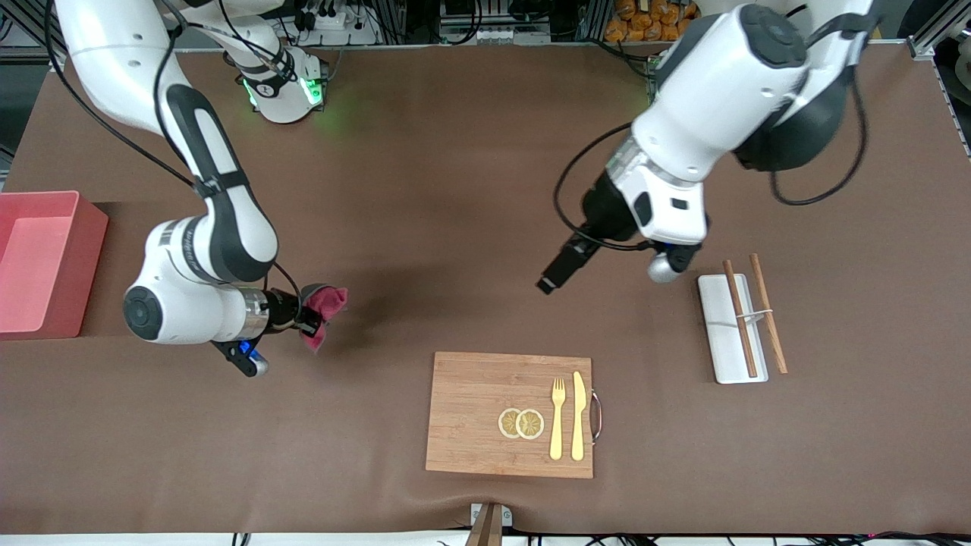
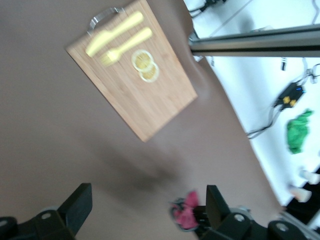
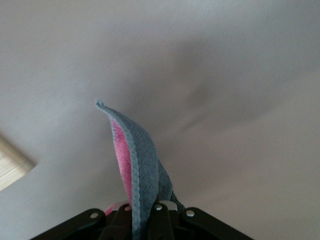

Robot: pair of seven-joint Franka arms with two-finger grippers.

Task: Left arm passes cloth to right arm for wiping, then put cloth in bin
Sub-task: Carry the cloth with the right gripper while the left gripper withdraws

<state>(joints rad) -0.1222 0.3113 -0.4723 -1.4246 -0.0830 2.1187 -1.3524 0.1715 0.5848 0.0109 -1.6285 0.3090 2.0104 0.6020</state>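
Even overhead light is falling on the worktop (image 1: 425, 227), soft shadows are spreading beneath both arms, and the left wrist view is showing motion blur.

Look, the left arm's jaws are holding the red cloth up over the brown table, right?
Not quite: the right gripper holds the cloth, jaws shut on it, over the brown table. The front view shows it. The left gripper hangs open with nothing in it.

Right gripper (image 1: 311, 312) (aloft) holds cloth (image 1: 325, 305).
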